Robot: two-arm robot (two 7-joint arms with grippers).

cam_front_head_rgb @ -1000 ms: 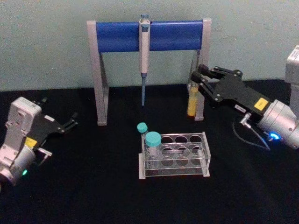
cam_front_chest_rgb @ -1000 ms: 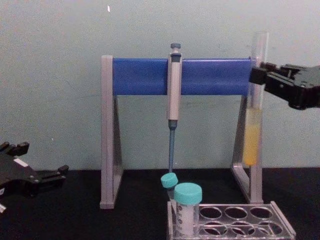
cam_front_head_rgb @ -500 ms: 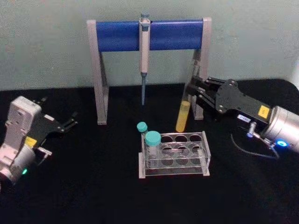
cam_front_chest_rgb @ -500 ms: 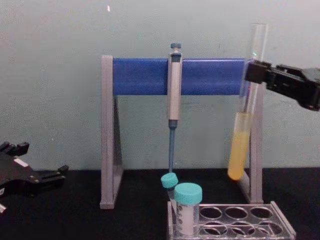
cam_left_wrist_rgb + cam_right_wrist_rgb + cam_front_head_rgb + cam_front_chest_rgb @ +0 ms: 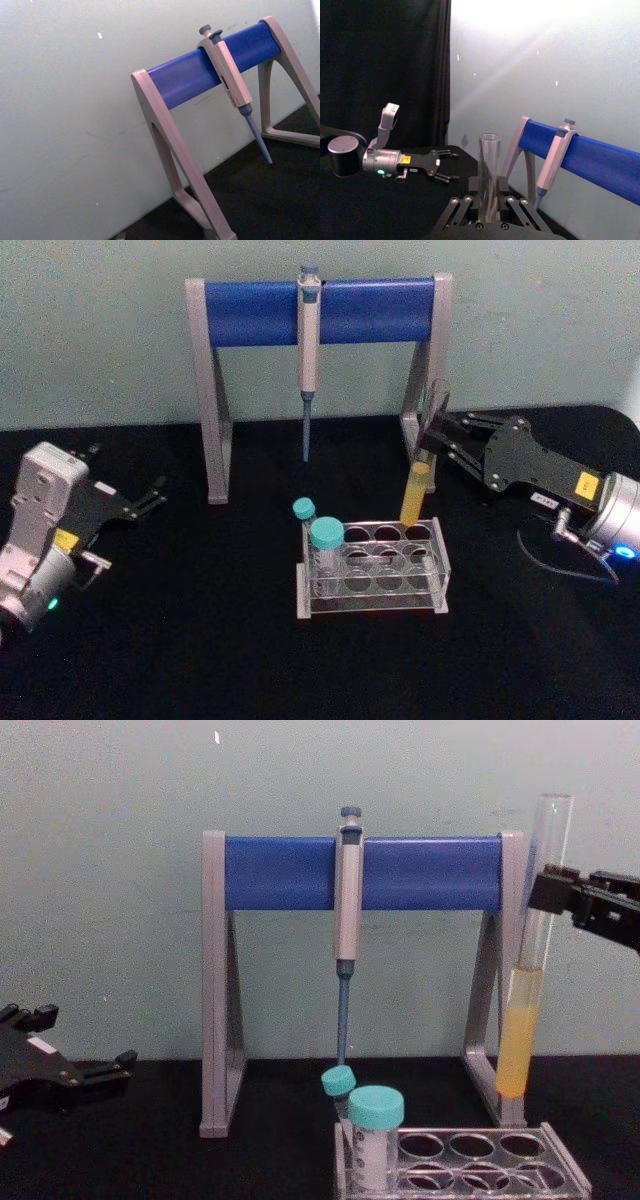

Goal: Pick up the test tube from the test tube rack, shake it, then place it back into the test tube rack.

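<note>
Leaving the pipette stand [image 5: 320,315] and the test tube rack [image 5: 372,598] unmoved on the table [image 5: 200,660]. Keeping the left gripper [image 5: 150,498] parked at the table's left side, jaws spread. Shifting the right gripper [image 5: 437,432] rightward and lower than half a second ago, jaws pinching the test tube [image 5: 415,490] by its upper part. Hanging the tube tilted, rounded bottom just above the rack's rear right hole, not yet inside. Probably ending the shake and lining up for reinsertion.

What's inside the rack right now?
Two teal-capped tubes stand in the rack's left holes; the other holes look empty. The test tube hangs above its right end in the right gripper. Capped tubes' contents cannot be told. Left gripper rests aside.
</note>
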